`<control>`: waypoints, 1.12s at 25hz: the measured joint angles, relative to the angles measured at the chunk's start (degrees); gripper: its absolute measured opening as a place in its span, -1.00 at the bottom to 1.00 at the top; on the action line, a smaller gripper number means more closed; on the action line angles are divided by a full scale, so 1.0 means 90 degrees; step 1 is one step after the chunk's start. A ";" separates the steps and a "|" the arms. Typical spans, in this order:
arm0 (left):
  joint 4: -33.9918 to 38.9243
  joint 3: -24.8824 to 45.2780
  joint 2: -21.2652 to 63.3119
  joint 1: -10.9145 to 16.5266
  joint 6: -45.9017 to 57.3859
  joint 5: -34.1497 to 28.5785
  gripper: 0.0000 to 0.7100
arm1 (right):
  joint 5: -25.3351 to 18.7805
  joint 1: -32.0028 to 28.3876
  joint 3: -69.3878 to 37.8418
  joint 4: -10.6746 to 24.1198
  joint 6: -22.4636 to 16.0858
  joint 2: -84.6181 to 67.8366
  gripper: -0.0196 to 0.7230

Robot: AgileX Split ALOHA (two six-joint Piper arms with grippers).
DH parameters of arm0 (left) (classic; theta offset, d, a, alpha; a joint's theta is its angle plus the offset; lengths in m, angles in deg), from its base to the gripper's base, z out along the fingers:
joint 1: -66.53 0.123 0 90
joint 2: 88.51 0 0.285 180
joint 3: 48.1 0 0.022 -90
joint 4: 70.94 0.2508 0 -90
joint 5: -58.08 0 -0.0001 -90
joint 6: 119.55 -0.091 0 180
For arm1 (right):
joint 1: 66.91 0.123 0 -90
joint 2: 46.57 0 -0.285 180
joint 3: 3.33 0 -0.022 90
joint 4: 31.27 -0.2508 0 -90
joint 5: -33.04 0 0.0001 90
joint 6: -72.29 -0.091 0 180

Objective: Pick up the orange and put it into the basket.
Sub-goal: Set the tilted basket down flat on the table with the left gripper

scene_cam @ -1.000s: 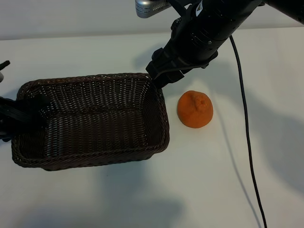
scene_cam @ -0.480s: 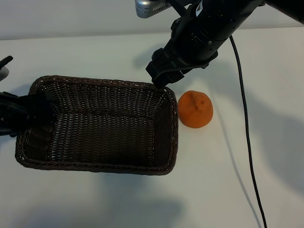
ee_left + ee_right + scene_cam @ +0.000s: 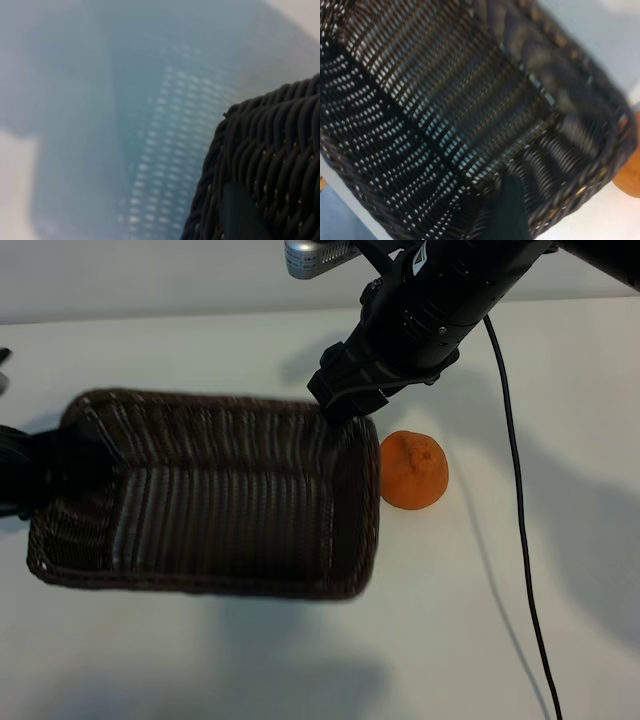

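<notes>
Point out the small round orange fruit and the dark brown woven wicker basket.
small round orange fruit (image 3: 412,470), exterior view, middle of its dimpled skin.
dark brown woven wicker basket (image 3: 357,502), exterior view, end wall nearest the fruit.

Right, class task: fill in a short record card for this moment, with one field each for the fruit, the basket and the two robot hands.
fruit: orange on the white table, just outside the basket's right end, not picked up
basket: brown wicker basket, nothing in it, blurred
left hand: left hand at the basket's left end, gripping its rim
right hand: right hand over the basket's far right corner, open, holding nothing
task status: orange not yet in basket
</notes>
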 joint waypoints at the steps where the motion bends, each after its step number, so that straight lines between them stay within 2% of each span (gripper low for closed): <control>1: -0.0257 -0.0006 0.0000 0.0138 -0.0382 -0.0092 0.01 | 0.0000 0.0000 0.0000 0.0000 0.0000 0.0000 0.66; 3: -0.0680 -0.0013 0.0005 0.0424 -0.0828 -0.0270 0.01 | -0.0005 0.0000 0.0000 0.0000 0.0000 0.0000 0.66; 6: -0.0811 -0.0013 0.0005 0.0611 -0.1099 -0.0330 0.01 | -0.0005 0.0000 0.0000 0.0000 0.0000 0.0000 0.66; 12: -0.0804 -0.0080 -0.0067 0.0622 -0.1171 -0.0203 0.01 | -0.0005 0.0000 0.0000 0.0000 0.0000 0.0000 0.66; 21: -0.0770 -0.1239 -0.1155 0.0622 -0.1170 -0.0159 0.01 | -0.0005 0.0000 0.0000 -0.0005 0.0000 0.0000 0.66; 24: -0.0867 -0.1597 -0.1520 0.0507 -0.1164 -0.0125 0.01 | -0.0005 0.0000 0.0000 -0.0005 0.0000 0.0000 0.66; 28: -0.1036 -0.2027 -0.1980 0.0034 -0.1131 0.0057 0.01 | 0.0000 0.0000 0.0000 -0.0005 0.0000 0.0000 0.66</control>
